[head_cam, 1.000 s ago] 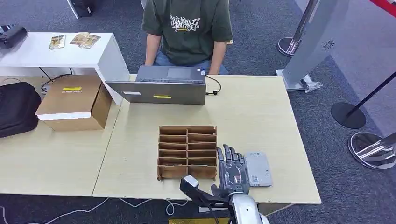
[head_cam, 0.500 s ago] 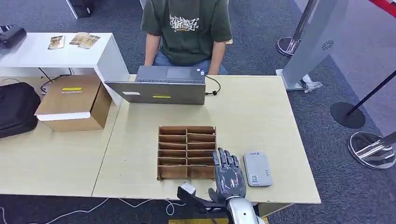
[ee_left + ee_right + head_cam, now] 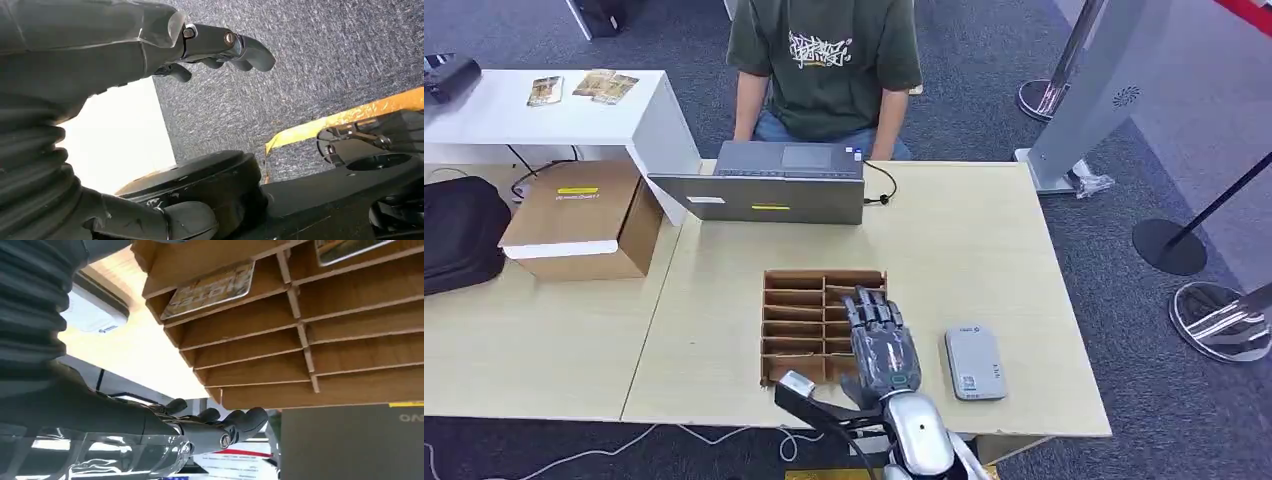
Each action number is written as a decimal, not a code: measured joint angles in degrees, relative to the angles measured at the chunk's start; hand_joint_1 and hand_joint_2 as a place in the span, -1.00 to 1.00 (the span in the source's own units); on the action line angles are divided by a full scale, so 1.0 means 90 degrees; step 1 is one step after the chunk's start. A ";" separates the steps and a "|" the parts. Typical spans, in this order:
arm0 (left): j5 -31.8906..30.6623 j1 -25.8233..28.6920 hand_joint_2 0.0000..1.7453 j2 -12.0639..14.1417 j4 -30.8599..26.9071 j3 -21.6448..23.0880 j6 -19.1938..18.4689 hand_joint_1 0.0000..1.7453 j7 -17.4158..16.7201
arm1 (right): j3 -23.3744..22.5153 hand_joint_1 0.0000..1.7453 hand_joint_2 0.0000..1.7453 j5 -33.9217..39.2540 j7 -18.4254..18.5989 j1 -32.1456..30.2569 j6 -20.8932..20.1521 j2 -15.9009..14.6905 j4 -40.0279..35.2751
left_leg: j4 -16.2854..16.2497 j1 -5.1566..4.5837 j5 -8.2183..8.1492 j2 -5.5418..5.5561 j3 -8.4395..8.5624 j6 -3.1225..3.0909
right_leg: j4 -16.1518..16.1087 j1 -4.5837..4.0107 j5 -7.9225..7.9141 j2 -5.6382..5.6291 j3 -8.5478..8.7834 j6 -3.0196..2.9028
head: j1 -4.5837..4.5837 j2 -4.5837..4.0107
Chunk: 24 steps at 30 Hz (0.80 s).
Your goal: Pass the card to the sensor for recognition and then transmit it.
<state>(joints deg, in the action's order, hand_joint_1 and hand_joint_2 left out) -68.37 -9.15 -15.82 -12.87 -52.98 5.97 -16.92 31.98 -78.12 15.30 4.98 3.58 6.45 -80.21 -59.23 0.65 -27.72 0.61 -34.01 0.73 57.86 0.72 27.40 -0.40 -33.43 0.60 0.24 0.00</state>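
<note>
A: Brown wooden card rack [image 3: 824,325] sits mid-tabletop, 2 columns of slots. Where is the right hand?

B: Right hand [image 3: 880,343] hovers over the rack's right column, fingers stretched out flat and pointing to the far side, nothing in it. In the right wrist view the same hand [image 3: 210,427] has its fingers straight and slightly apart, with no card between them.

A: Card position?

B: 1 card [image 3: 210,290] stands leaning in a slot of the rack, printed face showing; a second card [image 3: 350,247] is partly visible in the slot beside it. In the head view I cannot make out the cards inside the slots.

A: Sensor?

B: Grey card sensor [image 3: 974,363] lies flat on the tabletop [image 3: 984,250], just right of the rack and near the front edge. Right hand is left of it, not touching.

A: Left hand?

B: Left hand [image 3: 220,47] hangs over grey carpet, fingers loosely curled, holding nothing.

A: Surroundings?

B: Grey laptop [image 3: 769,185] at the far edge of the tabletop, lid toward the robot, with a person in a dark green T-shirt [image 3: 824,60] seated behind it. Cardboard box [image 3: 584,220] on the adjoining tabletop to the left, black bag [image 3: 459,235] further left. White side table [image 3: 554,110] at far left carries a few loose cards [image 3: 584,87].
</note>
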 joint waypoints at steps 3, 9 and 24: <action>0.0039 0.0008 1.00 0.0000 0.0000 0.0000 0.0003 -1.00 0.0036 | 0.0051 -1.00 1.00 0.0002 0.0002 0.0045 0.0002 0.0092 0.0102 | 0.0000 0.0000 -0.0001 0.0000 0.0000 0.0000 | 0.0000 0.0000 0.0001 0.0000 0.0000 -0.0001 | 0.0002 0.0000; 0.0087 0.0026 1.00 0.0002 0.0000 -0.0007 0.0019 -1.00 0.0070 | 0.0112 -1.00 1.00 0.0032 -0.0002 0.0141 0.0085 0.0165 0.0369 | 0.0000 0.0000 -0.0001 0.0001 0.0000 0.0000 | 0.0000 0.0000 0.0001 0.0001 0.0000 -0.0002 | 0.0002 -0.0002; 0.0117 0.0027 1.00 0.0002 0.0000 -0.0019 0.0022 -1.00 0.0053 | 0.0068 -1.00 1.00 -0.0209 0.0333 0.0300 0.0330 0.0206 0.0792 | 0.0000 0.0000 -0.0001 0.0002 0.0000 0.0001 | 0.0000 0.0000 0.0002 0.0002 0.0000 -0.0002 | 0.0000 -0.0002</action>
<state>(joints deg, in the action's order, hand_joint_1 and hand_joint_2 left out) -67.32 -8.91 -15.80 -12.87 -53.16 6.16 -16.44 32.59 -80.00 18.30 7.68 6.56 8.31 -73.09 -59.23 0.64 -27.73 0.63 -34.01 0.74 57.86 0.72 27.41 -0.39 -33.43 0.58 0.24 -0.02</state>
